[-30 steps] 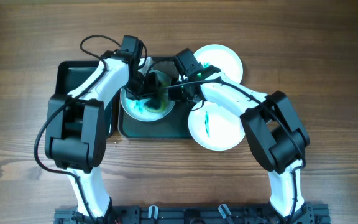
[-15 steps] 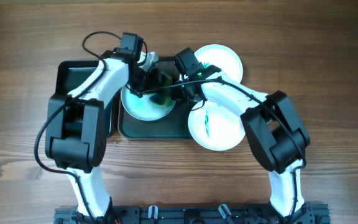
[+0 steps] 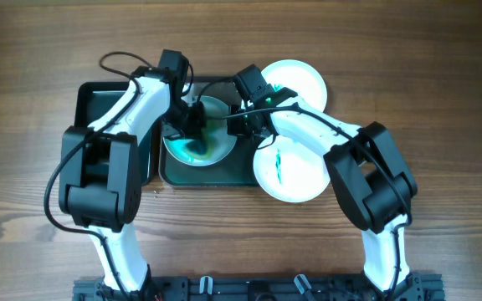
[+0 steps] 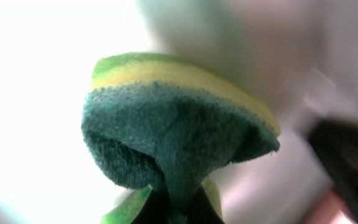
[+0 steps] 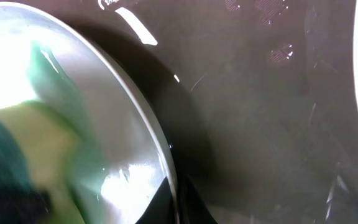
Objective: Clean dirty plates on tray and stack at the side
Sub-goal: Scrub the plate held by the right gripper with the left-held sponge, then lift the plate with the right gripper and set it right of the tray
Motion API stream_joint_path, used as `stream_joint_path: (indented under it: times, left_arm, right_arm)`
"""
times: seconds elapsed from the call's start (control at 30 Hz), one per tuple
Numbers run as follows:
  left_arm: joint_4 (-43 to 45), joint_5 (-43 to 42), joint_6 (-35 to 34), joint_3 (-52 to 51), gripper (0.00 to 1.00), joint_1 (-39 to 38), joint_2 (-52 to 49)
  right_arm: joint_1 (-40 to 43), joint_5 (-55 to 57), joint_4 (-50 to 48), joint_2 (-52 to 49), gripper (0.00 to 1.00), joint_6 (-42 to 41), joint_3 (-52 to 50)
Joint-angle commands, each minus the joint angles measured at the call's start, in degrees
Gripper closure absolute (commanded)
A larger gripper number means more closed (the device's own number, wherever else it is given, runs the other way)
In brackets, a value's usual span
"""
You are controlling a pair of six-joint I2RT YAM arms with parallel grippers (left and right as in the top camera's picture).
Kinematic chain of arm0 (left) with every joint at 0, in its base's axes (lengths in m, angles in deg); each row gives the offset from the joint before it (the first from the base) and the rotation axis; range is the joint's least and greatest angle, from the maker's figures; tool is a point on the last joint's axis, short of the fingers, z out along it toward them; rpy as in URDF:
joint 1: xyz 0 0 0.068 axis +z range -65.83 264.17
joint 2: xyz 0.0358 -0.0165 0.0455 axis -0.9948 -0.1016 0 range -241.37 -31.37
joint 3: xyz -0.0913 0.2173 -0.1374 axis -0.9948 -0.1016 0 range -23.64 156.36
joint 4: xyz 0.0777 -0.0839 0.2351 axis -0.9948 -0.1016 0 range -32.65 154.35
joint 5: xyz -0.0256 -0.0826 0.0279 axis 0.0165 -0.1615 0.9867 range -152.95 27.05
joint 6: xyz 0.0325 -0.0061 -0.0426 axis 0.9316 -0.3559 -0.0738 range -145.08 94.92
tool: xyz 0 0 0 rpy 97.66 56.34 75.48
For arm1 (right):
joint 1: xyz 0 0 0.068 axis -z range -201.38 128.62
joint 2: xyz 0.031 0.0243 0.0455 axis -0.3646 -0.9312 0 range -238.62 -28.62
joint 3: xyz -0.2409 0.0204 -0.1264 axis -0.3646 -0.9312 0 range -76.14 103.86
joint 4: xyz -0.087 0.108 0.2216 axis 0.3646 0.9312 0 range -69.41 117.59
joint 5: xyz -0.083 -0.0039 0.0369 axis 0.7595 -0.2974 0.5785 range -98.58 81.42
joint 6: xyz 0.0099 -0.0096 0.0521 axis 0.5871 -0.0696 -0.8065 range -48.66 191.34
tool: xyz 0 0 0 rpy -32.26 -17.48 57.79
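Note:
A white plate [image 3: 197, 144] with teal smear spread over it lies in a dark tray [image 3: 224, 171] at the centre. My left gripper [image 3: 192, 124] is shut on a green-yellow sponge [image 4: 173, 124] and presses it onto this plate. My right gripper [image 3: 234, 124] is shut on the plate's right rim; in the right wrist view its jaws [image 5: 174, 199] stand on either side of the plate's rim [image 5: 160, 155], and the sponge [image 5: 17, 143] shows blurred at the left. A second plate [image 3: 289, 167] with a teal smear and a third plate [image 3: 299, 82] with one too lie at the right.
Another dark green tray [image 3: 99, 100] lies at the left, partly under my left arm. The two plates at the right rest mostly on the wooden table [image 3: 442, 84], close to the right arm's elbow. The tray's dark floor [image 5: 260, 124] fills much of the right wrist view.
My left gripper has slid the sponge a little way across the plate. Teal smear shows again on the plate's lower middle. The right arm has held still on the rim.

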Motion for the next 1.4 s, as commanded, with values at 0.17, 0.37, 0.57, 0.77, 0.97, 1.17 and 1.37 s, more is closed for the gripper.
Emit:
stream_joint_path:
  times: [0.17, 0.37, 0.57, 0.77, 0.97, 1.17, 1.37]
  left_arm:
    - [12.7, -7.6, 5.2, -1.8, 0.96, -1.1, -1.1]
    - [15.5, -3.0, 0.4, -3.9, 0.96, -1.1, -3.0]
    - [9.9, 14.4, -12.3, -3.4, 0.96, -0.3, -5.5]
    - [-5.1, 33.1, -16.6, 3.7, 0.96, -0.4, -5.5]
    - [-13.8, 31.1, -17.8, 6.4, 0.96, -0.7, -4.8]
    - [-18.9, 10.4, -5.9, 19.5, 0.96, 0.8, 3.3]
    - [-19.0, 14.6, -5.9, 22.6, 0.96, 10.3, 12.7]
  right_arm:
    - [-0.1, 0.3, 0.1, 0.1, 0.95, 0.6, 0.4]
    - [-0.1, 0.3, 0.1, 0.1, 0.96, 0.6, 0.4]
    - [-0.1, 0.4, 0.0, 0.1, 0.96, 0.6, 0.4]
    - [-0.1, 0.4, -0.3, 0.1, 0.96, 0.6, 0.4]
    - [-0.1, 0.3, -0.1, 0.1, 0.96, 0.6, 0.4]
    - [-0.1, 0.9, 1.4, 2.7, 0.95, 3.6, 0.4]
    - [-1.3, 13.8, 7.5, 10.6, 0.96, 9.7, 0.4]
